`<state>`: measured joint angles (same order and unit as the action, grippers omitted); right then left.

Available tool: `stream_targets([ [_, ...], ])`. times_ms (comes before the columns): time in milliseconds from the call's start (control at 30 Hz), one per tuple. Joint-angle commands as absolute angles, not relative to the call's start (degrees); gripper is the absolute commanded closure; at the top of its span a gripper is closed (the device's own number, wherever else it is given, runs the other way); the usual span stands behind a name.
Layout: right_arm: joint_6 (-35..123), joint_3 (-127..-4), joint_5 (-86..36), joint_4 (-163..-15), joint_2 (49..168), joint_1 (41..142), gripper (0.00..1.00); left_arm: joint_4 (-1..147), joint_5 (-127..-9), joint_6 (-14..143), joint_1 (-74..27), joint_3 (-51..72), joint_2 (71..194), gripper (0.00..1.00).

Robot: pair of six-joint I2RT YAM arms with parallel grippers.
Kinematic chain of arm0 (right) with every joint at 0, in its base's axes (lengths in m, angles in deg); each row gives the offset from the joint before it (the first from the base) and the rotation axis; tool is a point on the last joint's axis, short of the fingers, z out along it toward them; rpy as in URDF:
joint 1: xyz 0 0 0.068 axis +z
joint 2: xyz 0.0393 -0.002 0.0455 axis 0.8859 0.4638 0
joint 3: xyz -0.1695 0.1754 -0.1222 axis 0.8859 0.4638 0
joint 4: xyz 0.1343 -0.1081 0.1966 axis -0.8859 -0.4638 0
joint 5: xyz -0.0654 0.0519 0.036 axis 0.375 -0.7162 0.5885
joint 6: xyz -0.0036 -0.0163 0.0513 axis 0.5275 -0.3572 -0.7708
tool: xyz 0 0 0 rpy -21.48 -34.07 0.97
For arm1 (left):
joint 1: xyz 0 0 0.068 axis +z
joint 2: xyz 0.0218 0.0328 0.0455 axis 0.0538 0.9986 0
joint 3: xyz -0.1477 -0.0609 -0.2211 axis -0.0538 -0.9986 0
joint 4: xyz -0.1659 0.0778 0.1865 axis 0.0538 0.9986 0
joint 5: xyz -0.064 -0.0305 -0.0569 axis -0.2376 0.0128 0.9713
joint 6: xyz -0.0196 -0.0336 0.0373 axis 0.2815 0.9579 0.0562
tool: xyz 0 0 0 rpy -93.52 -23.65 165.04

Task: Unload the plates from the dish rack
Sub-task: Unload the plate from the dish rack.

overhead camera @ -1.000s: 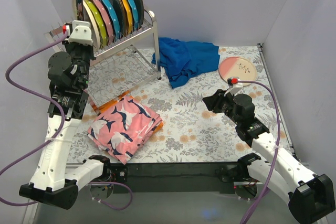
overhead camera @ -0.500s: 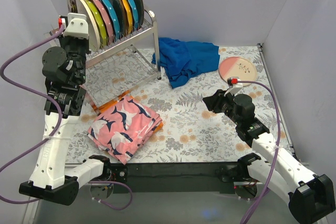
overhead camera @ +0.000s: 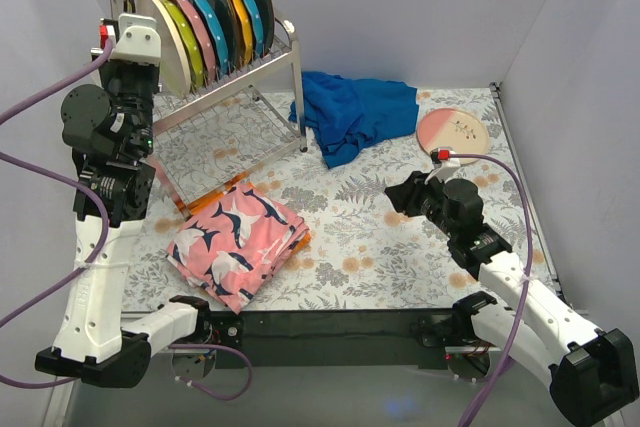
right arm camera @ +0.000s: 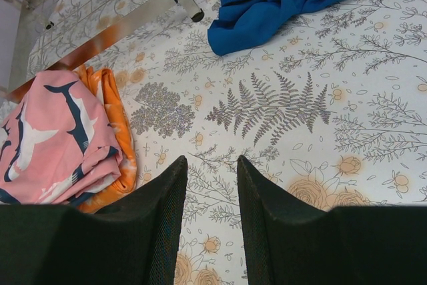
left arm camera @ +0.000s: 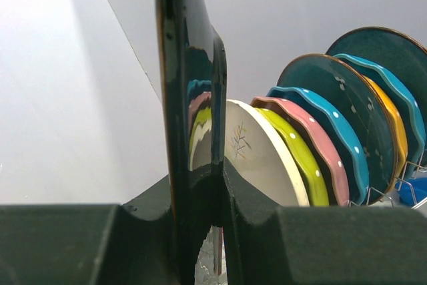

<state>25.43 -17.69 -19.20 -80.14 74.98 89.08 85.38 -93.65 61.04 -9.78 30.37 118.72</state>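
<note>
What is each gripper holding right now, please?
Left gripper: closed on the dark plate.
Right gripper: open, holding nothing.

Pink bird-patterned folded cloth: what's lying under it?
An orange edge pokes out beneath the pink bird-patterned folded cloth, on the floral tabletop. The rest is covered, so what it is remains unclear.

Left wrist view, from the left: a glossy plate that is nearly black, a cream plate with a thin sprig motif, a yellow-green plate, a pink dotted plate, a bright blue plate with white dots, a dark teal plate and an orange plate. The dish rack is shiny silver. In the top view a salmon-pink plate is at right and a deep blue cloth at centre. The folded cloth is pink with navy-and-white birds. The table cover is pale, with grey ferns and orange flowers.
</note>
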Motion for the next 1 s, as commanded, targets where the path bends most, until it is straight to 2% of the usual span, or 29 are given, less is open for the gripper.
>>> stream_targets([
  [0,25.9,-19.6,-18.4,-79.1,75.1,89.4,0.58,77.6,-89.6,57.4,-9.8,34.9,116.7,1.00],
  [967,26.3,-19.6,-17.8,-79.2,74.7,89.7,0.58,76.3,-64.7,51.2,-9.9,37.3,116.8,1.00],
])
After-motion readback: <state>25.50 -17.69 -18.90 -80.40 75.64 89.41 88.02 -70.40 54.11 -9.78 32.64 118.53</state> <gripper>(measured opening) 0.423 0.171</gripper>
